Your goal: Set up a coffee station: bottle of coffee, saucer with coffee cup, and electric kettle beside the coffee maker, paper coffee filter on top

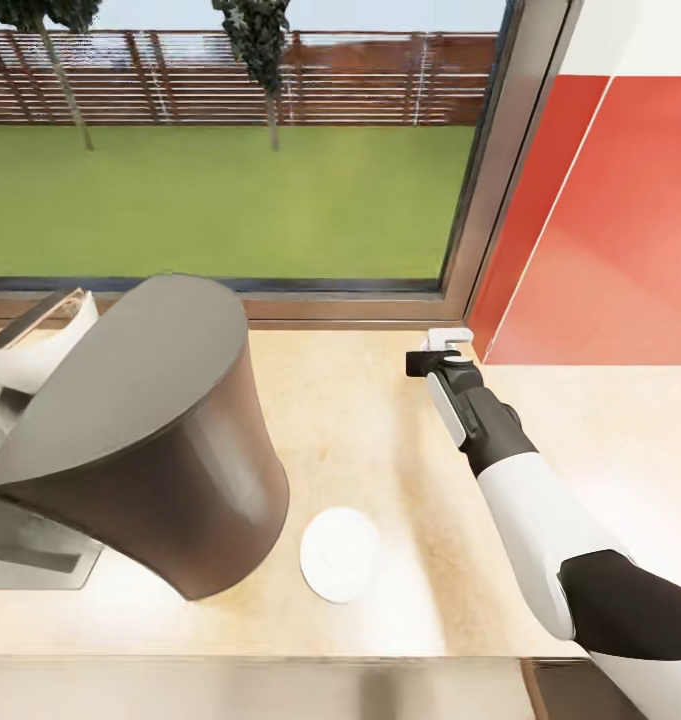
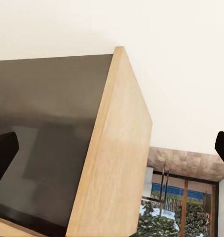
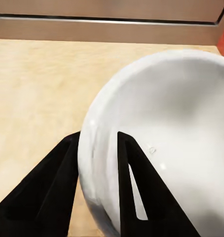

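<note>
The right gripper (image 3: 98,153) pinches the cup's (image 3: 161,138) rim above the surface (image 1: 380,420) near the window, the saucer (image 1: 341,554) lies beside the coffee maker (image 1: 150,440), and the left gripper (image 2: 112,150) is spread wide.

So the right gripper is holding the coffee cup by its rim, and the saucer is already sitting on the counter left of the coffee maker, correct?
Not quite. The right gripper does pinch the coffee cup by its rim, one finger inside and one outside, as the right wrist view shows. But the head view puts the saucer on the countertop right of the coffee maker, not left.
</note>
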Robot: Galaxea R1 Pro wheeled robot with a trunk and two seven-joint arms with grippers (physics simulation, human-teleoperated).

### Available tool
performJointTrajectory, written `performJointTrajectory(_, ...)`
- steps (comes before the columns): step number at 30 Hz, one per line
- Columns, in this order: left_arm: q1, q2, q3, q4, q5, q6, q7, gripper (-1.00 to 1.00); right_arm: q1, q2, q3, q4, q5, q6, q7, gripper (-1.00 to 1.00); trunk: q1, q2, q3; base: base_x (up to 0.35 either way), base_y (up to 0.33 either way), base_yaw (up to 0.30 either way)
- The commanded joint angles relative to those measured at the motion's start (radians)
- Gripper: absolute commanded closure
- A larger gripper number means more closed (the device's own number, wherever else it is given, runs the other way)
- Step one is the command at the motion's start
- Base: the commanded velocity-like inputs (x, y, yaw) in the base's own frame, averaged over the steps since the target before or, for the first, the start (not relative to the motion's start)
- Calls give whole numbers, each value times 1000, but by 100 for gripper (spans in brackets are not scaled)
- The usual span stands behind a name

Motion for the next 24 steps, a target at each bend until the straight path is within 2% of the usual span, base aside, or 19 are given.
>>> performJointTrajectory(1, 0, 0, 8, -1, -11, 3, 2, -100, -1, -1, 3, -1, -11, 3, -9, 100, 0, -2, 0, -336, 0, 0)
performJointTrajectory(8, 0, 0, 8, -1, -11, 3, 2, -100, -1, 0, 4, -2, -11, 3, -9, 100, 0, -2, 11, -327, 79, 0)
performJointTrajectory(24, 0, 0, 9, -2, -11, 3, 2, -100, 0, 1, 5, -2, -12, 3, -9, 100, 0, -2, 36, -291, 208, 0)
